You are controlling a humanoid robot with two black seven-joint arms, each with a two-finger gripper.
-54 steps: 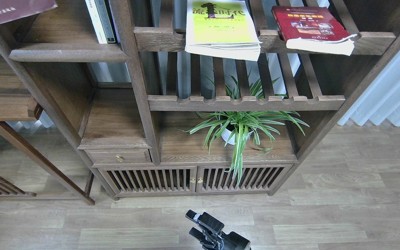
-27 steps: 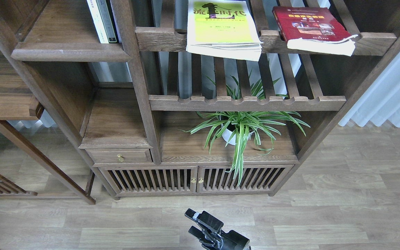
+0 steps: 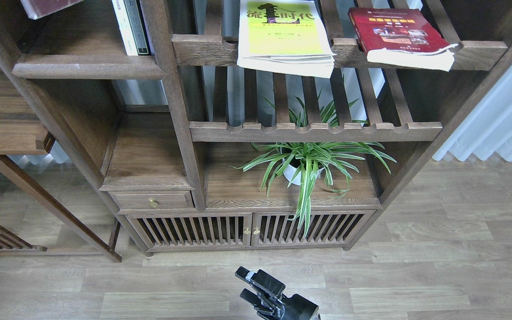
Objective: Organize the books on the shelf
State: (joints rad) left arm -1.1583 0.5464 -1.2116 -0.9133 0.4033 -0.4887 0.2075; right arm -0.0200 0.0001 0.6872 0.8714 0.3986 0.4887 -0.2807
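Note:
A dark maroon book (image 3: pixel 49 5) shows only as a corner at the top left edge, above the solid dark-brown shelf (image 3: pixel 89 66); what holds it is out of view. The yellow-green book (image 3: pixel 282 35) lies flat on the upper slatted rack, overhanging its front rail. The bright red book (image 3: pixel 398 33) lies flat on the same rack to the right. My right gripper (image 3: pixel 250 286) is low at the bottom centre over the floor, empty, its two fingers apart. My left gripper is out of view.
Thin white and dark-green volumes (image 3: pixel 130 26) stand upright at the shelf's right end against the post. A potted spider plant (image 3: pixel 305 166) sits under the lower slatted rack (image 3: pixel 314 131). A drawer (image 3: pixel 151 201) and slatted cabinet doors (image 3: pixel 249 229) are below.
The maroon book left the far top-left corner, went out of view, and now shows as a corner above the solid shelf. The right gripper has barely moved.

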